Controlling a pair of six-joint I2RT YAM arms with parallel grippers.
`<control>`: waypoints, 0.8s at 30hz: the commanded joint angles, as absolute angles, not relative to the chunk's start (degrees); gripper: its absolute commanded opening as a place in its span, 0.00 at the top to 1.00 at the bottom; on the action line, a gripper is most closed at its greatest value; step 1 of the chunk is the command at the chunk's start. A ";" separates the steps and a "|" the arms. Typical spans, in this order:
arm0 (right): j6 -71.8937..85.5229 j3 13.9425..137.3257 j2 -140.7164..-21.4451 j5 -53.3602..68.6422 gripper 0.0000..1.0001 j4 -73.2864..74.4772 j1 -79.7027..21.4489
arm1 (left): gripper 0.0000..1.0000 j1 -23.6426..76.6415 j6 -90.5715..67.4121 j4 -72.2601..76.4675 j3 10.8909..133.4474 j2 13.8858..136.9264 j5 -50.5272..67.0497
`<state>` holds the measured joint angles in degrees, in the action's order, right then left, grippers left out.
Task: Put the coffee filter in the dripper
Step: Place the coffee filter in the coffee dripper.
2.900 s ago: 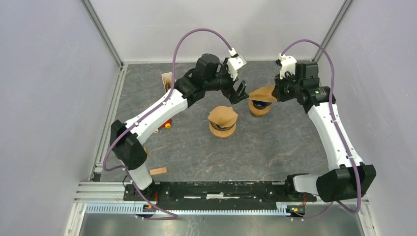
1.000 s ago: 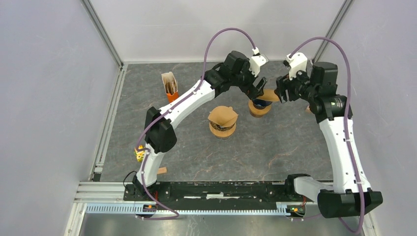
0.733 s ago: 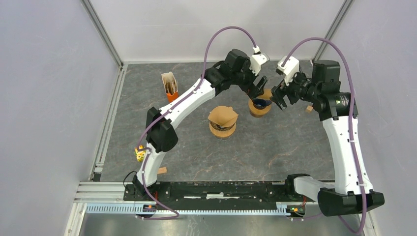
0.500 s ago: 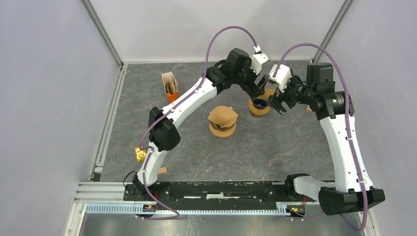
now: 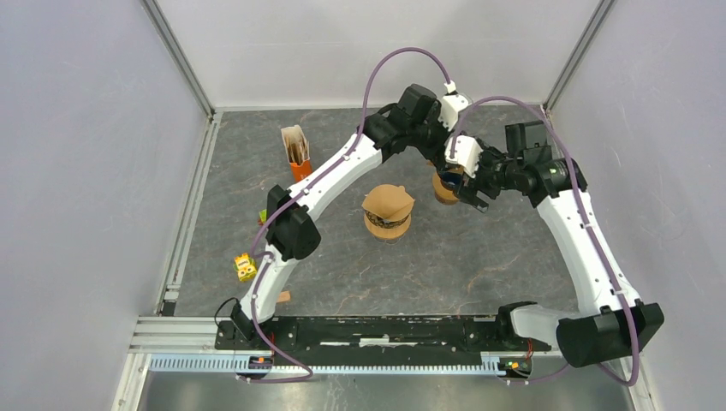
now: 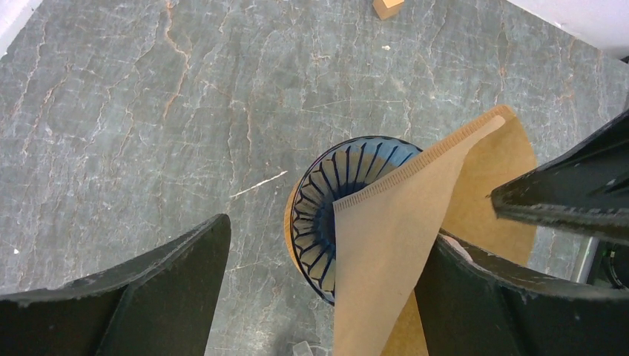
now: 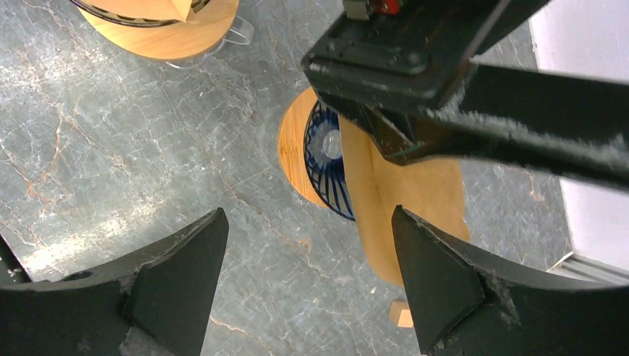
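We log coffee filter (image 6: 400, 245), partly opened, slanting over dripper (image 6: 319, 215) rim | left end effector (image 6: 330, 233) open astride dripper, filter in its gap | right end effector (image 7: 308, 213) open above dripper

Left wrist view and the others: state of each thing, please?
coffee filter: partly opened, lying across the dripper rim, not seated
blue dripper: upright, mostly uncovered
left gripper: open, straddling the filter
right gripper: open, empty
second dripper: upright, filter seated in it
filter stand: upright, stocked
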<state>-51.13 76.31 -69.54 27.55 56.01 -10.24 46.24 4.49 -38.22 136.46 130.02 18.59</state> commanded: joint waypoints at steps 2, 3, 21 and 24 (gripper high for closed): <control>-52.21 75.43 -70.95 24.84 0.13 51.67 -13.35 | 0.08 45.97 2.64 -39.01 139.91 130.83 19.41; -52.06 75.05 -71.17 24.46 0.13 51.29 -14.20 | 0.08 45.97 2.64 -39.08 140.13 130.92 19.28; -51.85 66.62 -72.77 22.43 0.17 44.33 -17.49 | 0.08 44.25 2.10 -39.63 142.68 134.47 20.56; -51.88 66.89 -73.70 21.83 0.17 43.90 -17.57 | 0.08 44.25 2.16 -39.64 142.85 135.17 20.82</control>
